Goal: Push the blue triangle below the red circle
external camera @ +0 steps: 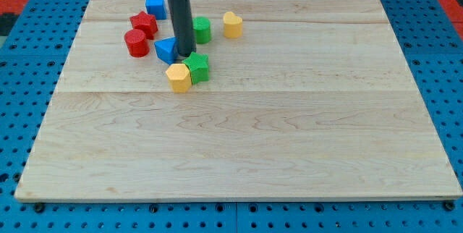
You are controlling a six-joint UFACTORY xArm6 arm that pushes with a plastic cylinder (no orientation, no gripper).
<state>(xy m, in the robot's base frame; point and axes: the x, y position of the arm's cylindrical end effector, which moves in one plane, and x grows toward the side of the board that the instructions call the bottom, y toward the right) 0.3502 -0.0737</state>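
The blue triangle lies on the wooden board in the upper left part, just right of the red circle. My tip rests against the triangle's right side. The rod rises from there to the view's top.
A red star and a blue cube lie above the red circle. A green cylinder and a yellow heart sit right of the rod. A green star and a yellow block lie just below my tip.
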